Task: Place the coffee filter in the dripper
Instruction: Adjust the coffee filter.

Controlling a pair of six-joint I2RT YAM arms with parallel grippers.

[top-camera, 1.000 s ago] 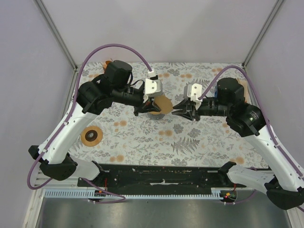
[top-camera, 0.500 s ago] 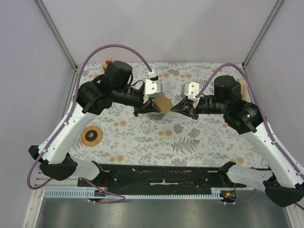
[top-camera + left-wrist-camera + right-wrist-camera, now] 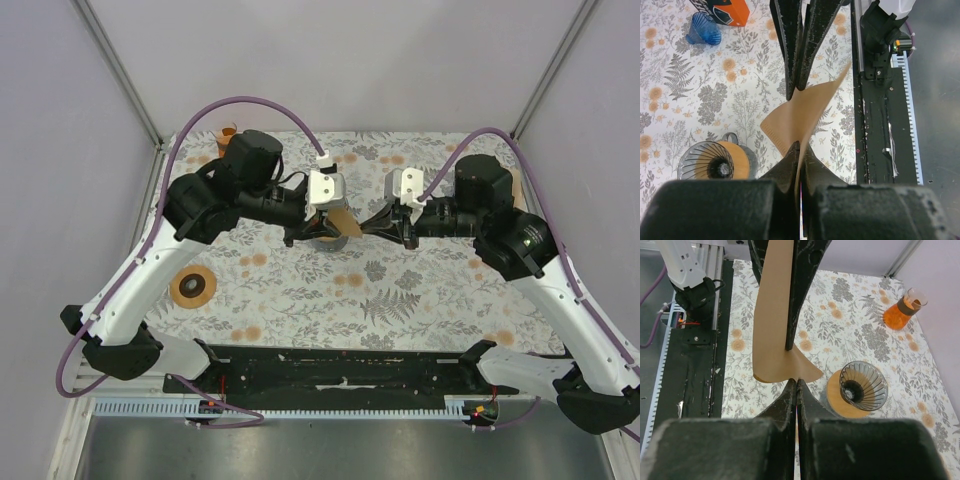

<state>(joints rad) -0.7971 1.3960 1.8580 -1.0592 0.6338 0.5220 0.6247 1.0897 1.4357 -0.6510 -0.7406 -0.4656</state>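
Both arms meet in mid-air over the floral table (image 3: 400, 300). The left jaws are pinched tight on one edge of the brown paper coffee filter (image 3: 802, 112), and the right jaws are closed on the opposite edge. The ribbed glass dripper (image 3: 863, 385) stands just below.

Orange-filled flask (image 3: 903, 306) and brown ring (image 3: 193, 286) on floral cloth (image 3: 400, 290)

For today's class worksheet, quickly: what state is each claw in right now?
Left claw: closed, pinching the brown paper coffee filter.
Right claw: closed, pinching the opposite edge of the same filter.
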